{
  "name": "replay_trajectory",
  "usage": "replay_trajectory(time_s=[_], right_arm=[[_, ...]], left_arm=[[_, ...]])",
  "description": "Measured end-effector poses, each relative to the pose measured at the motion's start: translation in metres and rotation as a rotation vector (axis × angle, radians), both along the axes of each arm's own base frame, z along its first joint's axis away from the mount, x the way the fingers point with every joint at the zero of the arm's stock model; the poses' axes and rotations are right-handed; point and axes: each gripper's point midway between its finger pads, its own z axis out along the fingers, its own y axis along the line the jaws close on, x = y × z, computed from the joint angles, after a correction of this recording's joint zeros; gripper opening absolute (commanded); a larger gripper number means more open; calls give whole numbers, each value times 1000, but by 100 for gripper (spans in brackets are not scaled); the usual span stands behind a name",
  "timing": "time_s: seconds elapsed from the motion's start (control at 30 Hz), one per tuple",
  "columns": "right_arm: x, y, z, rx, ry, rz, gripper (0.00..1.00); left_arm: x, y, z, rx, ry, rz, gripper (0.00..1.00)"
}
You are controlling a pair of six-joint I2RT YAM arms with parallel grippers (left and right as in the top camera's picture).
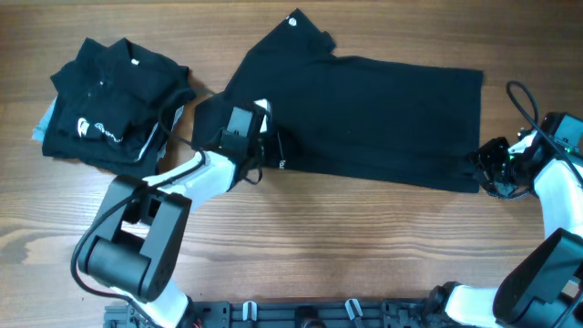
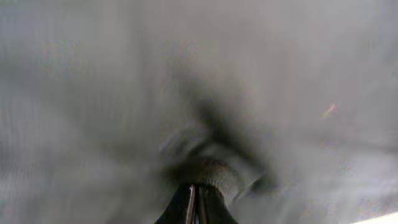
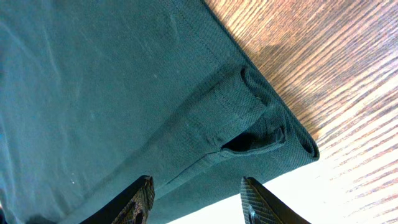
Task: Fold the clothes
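Observation:
A black short-sleeved shirt (image 1: 364, 114) lies spread across the table's middle, collar end at the upper left, hem at the right. My left gripper (image 1: 271, 150) is shut on a bunch of its fabric near the left sleeve; in the left wrist view (image 2: 200, 199) the closed fingers pinch a fold of dark cloth (image 2: 214, 171). My right gripper (image 1: 487, 173) is open at the shirt's lower right hem corner. In the right wrist view (image 3: 198, 199) its two fingers straddle the hem edge (image 3: 249, 124) without closing.
A stack of folded black shirts (image 1: 114, 105) with white logo print sits at the far left. Bare wooden table (image 1: 346, 246) runs along the front. A black cable (image 1: 524, 100) loops by the right arm.

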Motion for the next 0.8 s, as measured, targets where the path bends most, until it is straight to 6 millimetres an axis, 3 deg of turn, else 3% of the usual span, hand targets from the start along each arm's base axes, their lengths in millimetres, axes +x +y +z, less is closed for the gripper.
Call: replay_trajectory(time_s=[0.17, 0.3, 0.37, 0.5, 0.6, 0.8], right_arm=[[0, -1, 0, -4, 1, -2, 50], [0, -1, 0, -5, 0, -4, 50], [0, -1, 0, -5, 0, -4, 50], [1, -2, 0, -7, -4, -4, 50], [1, -2, 0, -10, -4, -5, 50], [2, -3, 0, -12, -5, -5, 50]], left_arm=[[43, -10, 45, -89, -213, 42, 4], [59, -4, 63, -88, -160, 69, 4], [46, 3, 58, -43, -44, 64, 4], [-8, 21, 27, 73, 214, 30, 4], [-34, 36, 12, 148, 327, 34, 4], [-27, 33, -1, 142, 266, 40, 4]])
